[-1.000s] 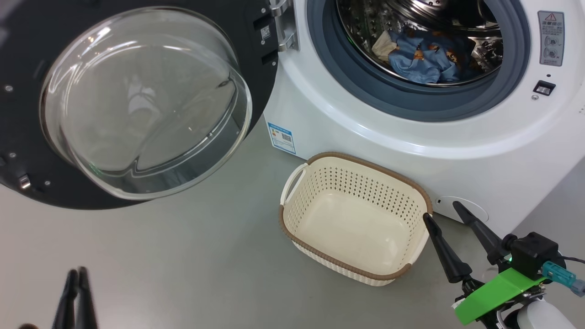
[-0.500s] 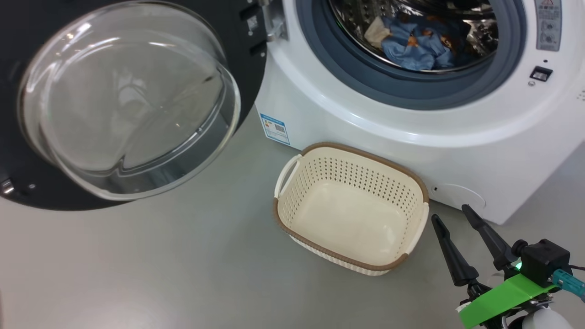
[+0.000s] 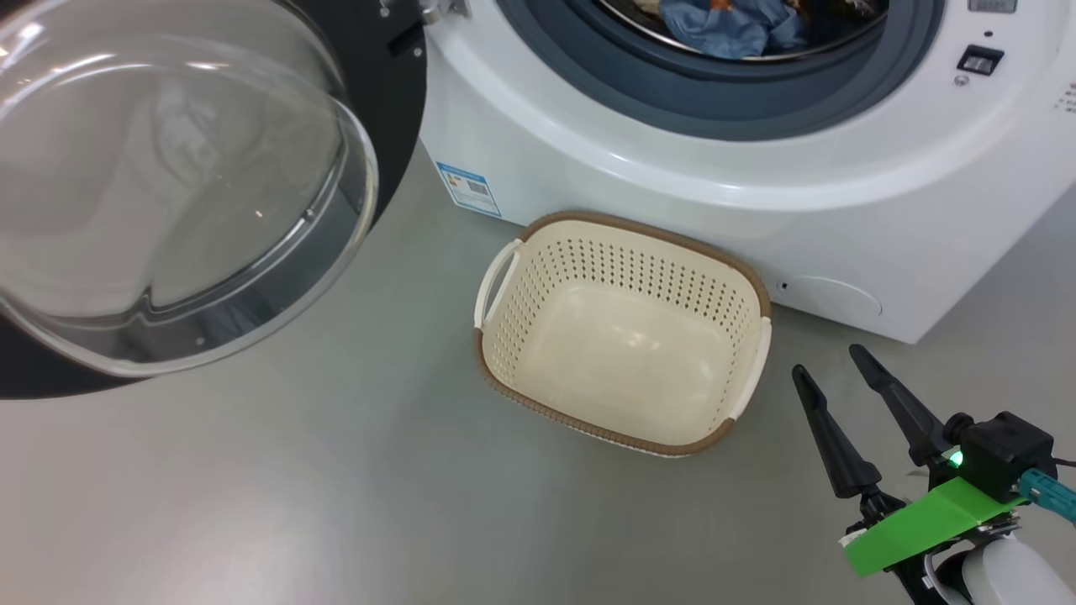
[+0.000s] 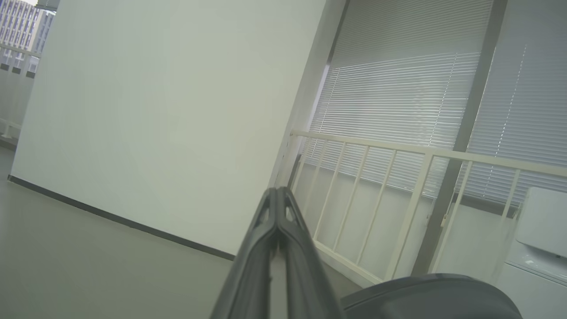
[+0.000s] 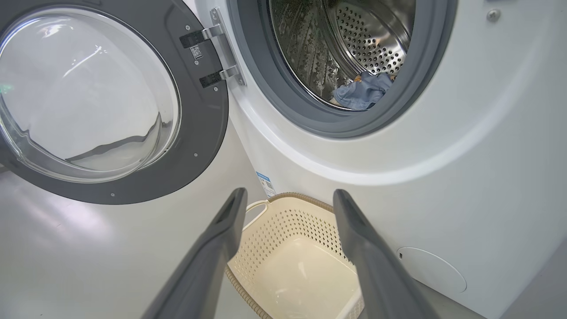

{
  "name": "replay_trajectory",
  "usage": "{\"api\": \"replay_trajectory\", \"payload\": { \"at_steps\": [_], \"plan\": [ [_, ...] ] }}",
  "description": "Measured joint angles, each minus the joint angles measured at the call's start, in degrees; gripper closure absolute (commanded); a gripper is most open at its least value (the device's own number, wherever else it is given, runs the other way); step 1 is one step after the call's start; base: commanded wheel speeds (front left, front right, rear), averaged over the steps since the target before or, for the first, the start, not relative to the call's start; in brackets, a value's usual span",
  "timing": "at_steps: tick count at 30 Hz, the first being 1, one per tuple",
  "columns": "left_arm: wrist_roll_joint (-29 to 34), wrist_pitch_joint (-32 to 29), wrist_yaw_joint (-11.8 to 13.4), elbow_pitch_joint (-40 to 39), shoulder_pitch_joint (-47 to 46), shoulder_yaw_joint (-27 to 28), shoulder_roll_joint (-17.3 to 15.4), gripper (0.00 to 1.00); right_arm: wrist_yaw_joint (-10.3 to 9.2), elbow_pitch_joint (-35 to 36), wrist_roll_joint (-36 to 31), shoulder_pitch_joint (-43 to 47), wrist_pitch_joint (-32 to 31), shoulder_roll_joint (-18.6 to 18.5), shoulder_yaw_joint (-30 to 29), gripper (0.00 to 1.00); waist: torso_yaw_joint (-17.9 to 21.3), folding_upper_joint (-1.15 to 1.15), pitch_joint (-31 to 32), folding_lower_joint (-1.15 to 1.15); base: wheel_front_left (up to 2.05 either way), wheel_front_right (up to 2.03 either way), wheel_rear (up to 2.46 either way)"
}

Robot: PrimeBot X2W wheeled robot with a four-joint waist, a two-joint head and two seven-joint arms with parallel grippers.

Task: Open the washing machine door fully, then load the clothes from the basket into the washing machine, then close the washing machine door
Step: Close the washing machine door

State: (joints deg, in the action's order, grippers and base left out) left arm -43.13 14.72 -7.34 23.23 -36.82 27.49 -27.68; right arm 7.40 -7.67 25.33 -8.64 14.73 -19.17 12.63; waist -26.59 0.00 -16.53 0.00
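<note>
Basket (image 3: 640, 270) on floor (image 3: 336, 470), just in front of washing machine (image 3: 756, 210), touching or nearly so. Clothes (image 3: 723, 29) in machine's drum (image 5: 367, 44), blue bundle at bottom. Door (image 3: 168, 185) swung wide open at machine's left, per head cam. R gripper (image 3: 826, 360) in front of machine, just beside basket, fingers spread. L gripper (image 4: 277, 191) fingers pressed together tip to tip, pointing at wall (image 4: 155, 110) + railing (image 4: 376, 144) beside machine.

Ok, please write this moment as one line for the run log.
door: open | clothes: in drum | basket: empty | left gripper: shut, empty | right gripper: open, empty | pending: close door
</note>
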Motion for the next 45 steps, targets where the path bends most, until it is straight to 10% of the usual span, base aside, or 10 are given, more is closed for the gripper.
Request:
{"api": "replay_trajectory", "payload": {
  "at_steps": [16, 45],
  "plan": [
    [-22.94, -26.94, 0.02, 24.38, -12.42, -7.12, -11.47, 1.0, 0.0, 0.19, 0.0, -2.22, 0.0, -1.51, 1.03, 0.0, 1.02, 0.0, -5.13, 0.0, 0.0, 0.0, 0.0],
    [-27.28, -45.77, 0.04, 28.63, -14.11, -11.82, -13.86, 1.0, 0.0, 0.18, 0.0, -3.4, 0.0, -2.07, 1.76, 0.0, 1.98, 0.0, -5.21, 0.0, 0.0, 0.0, 0.0]
  ]
}}
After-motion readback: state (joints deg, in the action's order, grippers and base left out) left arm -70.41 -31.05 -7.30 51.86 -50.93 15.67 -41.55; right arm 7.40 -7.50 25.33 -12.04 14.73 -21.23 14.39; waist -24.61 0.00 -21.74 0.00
